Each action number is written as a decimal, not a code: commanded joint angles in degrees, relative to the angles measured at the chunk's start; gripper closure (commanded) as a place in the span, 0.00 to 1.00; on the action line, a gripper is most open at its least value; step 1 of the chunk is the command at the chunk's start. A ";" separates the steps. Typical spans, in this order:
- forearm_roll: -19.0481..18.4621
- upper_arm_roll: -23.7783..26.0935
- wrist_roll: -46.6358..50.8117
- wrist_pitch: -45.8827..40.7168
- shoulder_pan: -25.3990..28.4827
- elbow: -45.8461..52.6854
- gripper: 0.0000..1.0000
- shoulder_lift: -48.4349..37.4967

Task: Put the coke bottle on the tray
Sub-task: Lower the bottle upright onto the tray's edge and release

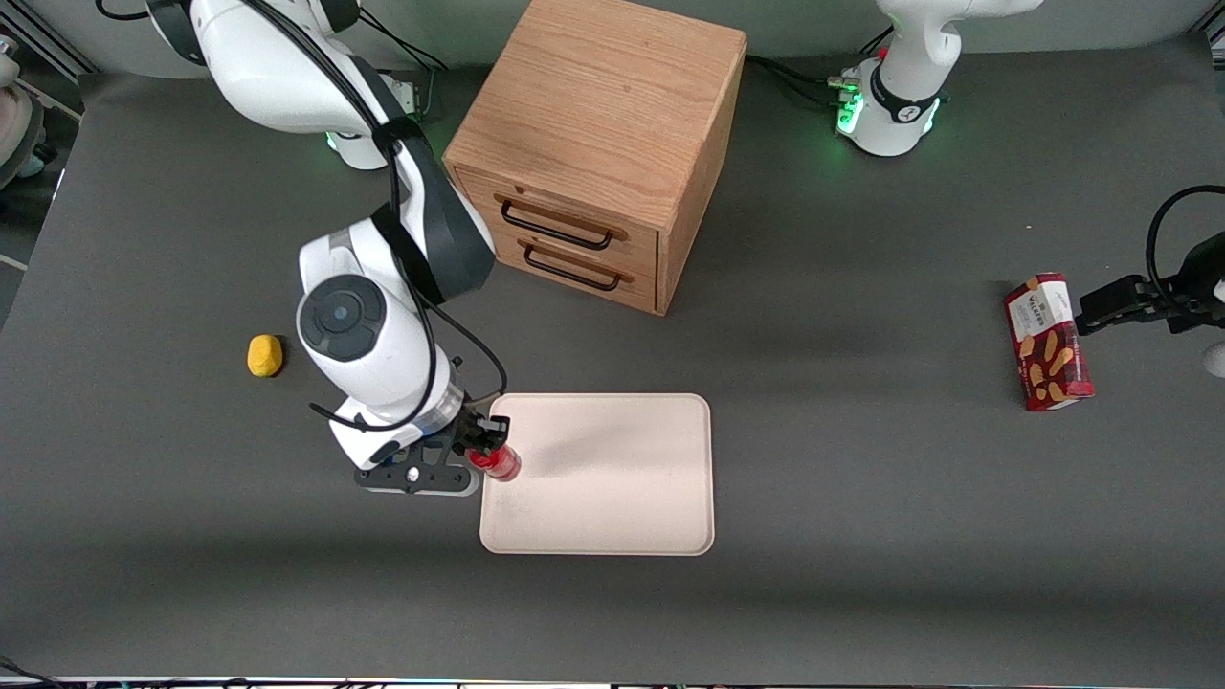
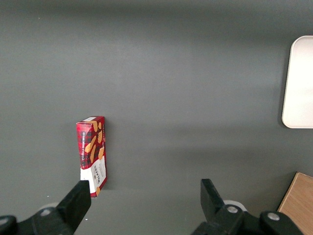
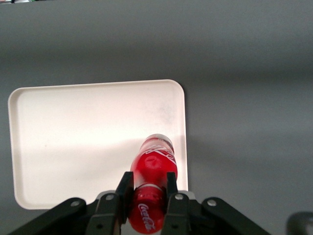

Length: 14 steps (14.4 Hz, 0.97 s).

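Observation:
The coke bottle (image 1: pixel 498 462) is a slim red bottle with white script, held in my right gripper (image 1: pixel 488 448). In the right wrist view the gripper (image 3: pixel 148 188) is shut on the bottle (image 3: pixel 155 169) near its cap, with a finger on each side. The bottle hangs over the edge of the cream-white tray (image 1: pixel 612 488) at the working arm's end of it. The tray (image 3: pixel 78 142) has rounded corners and a low rim, and nothing lies on it. The tray's corner also shows in the left wrist view (image 2: pixel 299 88).
A wooden two-drawer cabinet (image 1: pixel 598 144) stands farther from the front camera than the tray. A yellow lump (image 1: pixel 265 355) lies toward the working arm's end. A red snack box (image 1: pixel 1048 342) lies toward the parked arm's end, also in the left wrist view (image 2: pixel 92 154).

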 commanded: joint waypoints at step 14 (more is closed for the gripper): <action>4.18 -0.55 0.45 10.55 0.27 -8.82 1.00 0.67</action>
